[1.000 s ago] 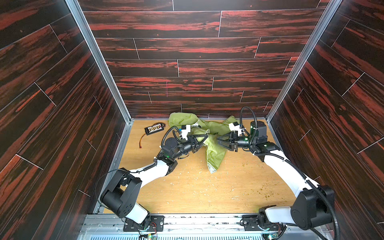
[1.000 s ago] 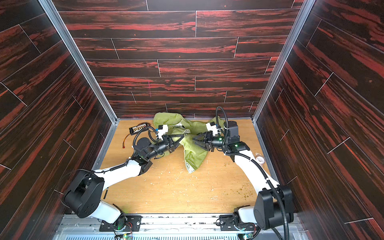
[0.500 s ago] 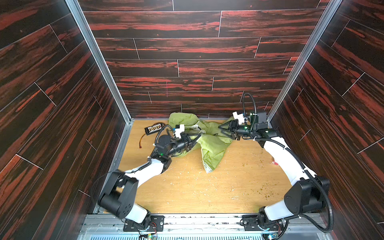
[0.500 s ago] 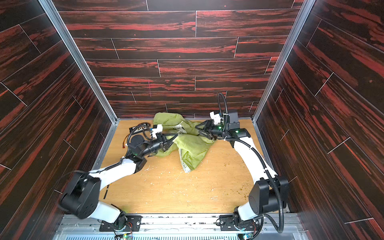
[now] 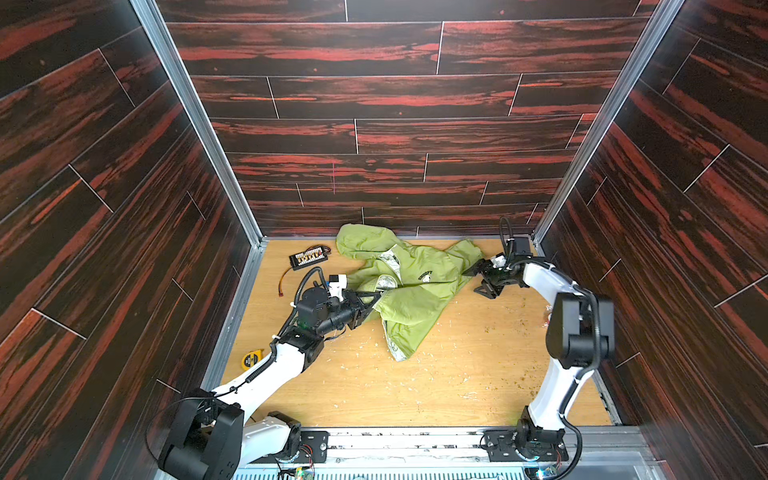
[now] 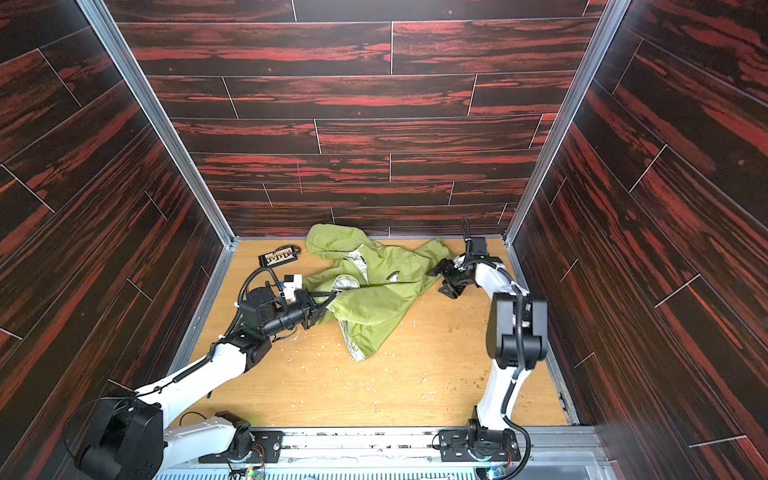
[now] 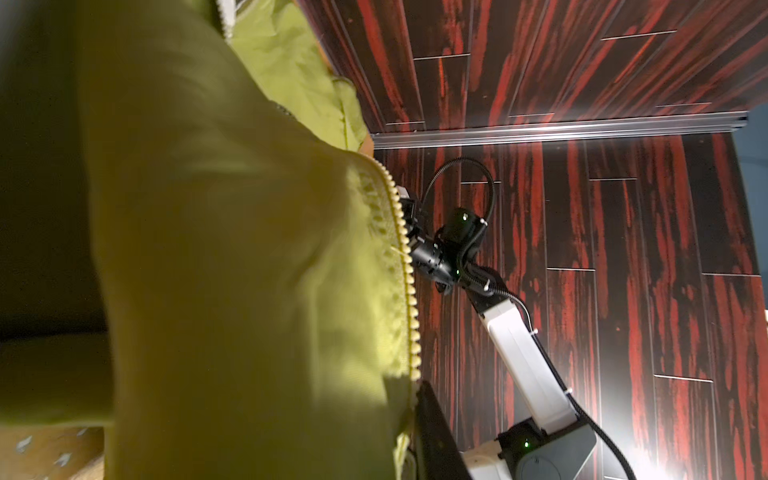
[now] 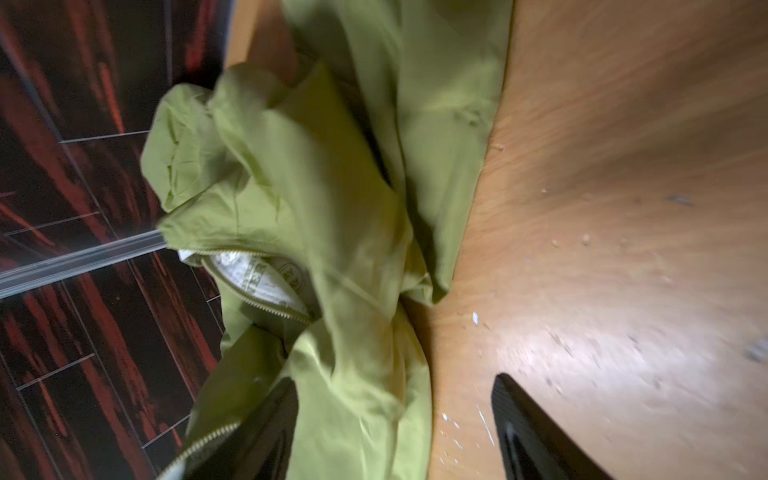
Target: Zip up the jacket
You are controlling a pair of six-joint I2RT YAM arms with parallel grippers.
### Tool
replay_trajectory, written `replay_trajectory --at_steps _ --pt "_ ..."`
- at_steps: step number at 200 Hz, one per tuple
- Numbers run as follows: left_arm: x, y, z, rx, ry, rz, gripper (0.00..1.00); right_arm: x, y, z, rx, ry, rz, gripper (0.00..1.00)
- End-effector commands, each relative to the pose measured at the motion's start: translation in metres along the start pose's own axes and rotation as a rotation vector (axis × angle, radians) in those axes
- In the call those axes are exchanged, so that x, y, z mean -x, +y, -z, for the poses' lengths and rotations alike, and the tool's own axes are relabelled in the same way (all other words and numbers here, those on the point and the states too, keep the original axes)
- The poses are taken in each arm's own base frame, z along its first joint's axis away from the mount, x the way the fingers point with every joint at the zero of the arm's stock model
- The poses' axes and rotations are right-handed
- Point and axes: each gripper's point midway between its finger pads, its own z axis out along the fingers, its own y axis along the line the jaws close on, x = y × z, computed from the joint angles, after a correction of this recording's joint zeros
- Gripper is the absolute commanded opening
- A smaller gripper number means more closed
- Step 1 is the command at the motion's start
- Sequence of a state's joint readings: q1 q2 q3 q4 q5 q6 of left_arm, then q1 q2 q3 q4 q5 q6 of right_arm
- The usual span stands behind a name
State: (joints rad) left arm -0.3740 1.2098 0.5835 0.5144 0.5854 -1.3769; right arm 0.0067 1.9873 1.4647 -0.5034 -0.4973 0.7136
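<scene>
Both top views show one jacket (image 5: 419, 299) (image 6: 374, 299), two arms and two claws. The jacket lies crumpled on the back half of the table (image 5: 415, 395). Its hood (image 5: 361, 241) rests against the back wall, and its hem trails toward the middle. The left claw (image 5: 371, 302) is clenched on the jacket's left edge. The right claw (image 5: 478, 280) is released with its jaws wide. It sits just beside the jacket's right edge, near the back right corner, and holds nothing. One black board (image 5: 309, 257) with a red wire lies near the back left corner, apart from the jacket. The front half of the table is bare wood with scattered crumbs (image 5: 436, 376). One yellow tape measure (image 5: 251, 358) shows in a top view only, at the table's left edge beside the left arm.

In the left wrist view, green cloth fills the near side. A row of pale zipper teeth (image 7: 401, 266) runs along its edge, too fine to make out from above. One dark finger (image 7: 432, 428) shows by the cloth. Beyond it the right arm (image 7: 523, 353) stands before the wall.

In the right wrist view, two dark fingers (image 8: 266, 428) stand wide apart. One is against the cloth and the other is over bare table. White lining (image 8: 257, 278) shows in the open zipper gap.
</scene>
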Motion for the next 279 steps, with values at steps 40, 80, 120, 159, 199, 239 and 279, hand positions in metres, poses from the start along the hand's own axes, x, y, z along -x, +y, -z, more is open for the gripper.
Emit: replay_trajectory --at_steps 40,80,120,159,199,239,279 --pt "-0.003 0.009 0.003 0.014 0.009 0.021 0.00 0.030 0.012 -0.068 0.098 0.093 -0.029 0.79" --pt "0.012 0.020 0.006 0.080 -0.013 0.010 0.00 0.028 0.004 -0.091 0.110 0.142 -0.051 0.26" --pt "0.060 0.027 0.023 0.202 -0.102 -0.052 0.00 -0.018 0.015 -0.038 0.204 0.103 0.053 0.00" --pt "0.093 0.023 0.011 0.272 -0.065 -0.129 0.00 -0.119 0.004 -0.001 0.217 0.163 0.147 0.00" --pt "0.113 0.011 -0.020 0.261 0.047 -0.163 0.00 -0.240 -0.006 -0.006 0.194 0.313 0.242 0.00" --pt "0.110 0.017 -0.017 0.286 0.053 -0.164 0.00 -0.206 -0.010 0.028 0.154 0.153 0.206 0.57" --pt "0.099 0.028 0.000 0.322 0.012 -0.161 0.00 -0.141 0.039 0.089 0.064 -0.047 0.362 0.65"
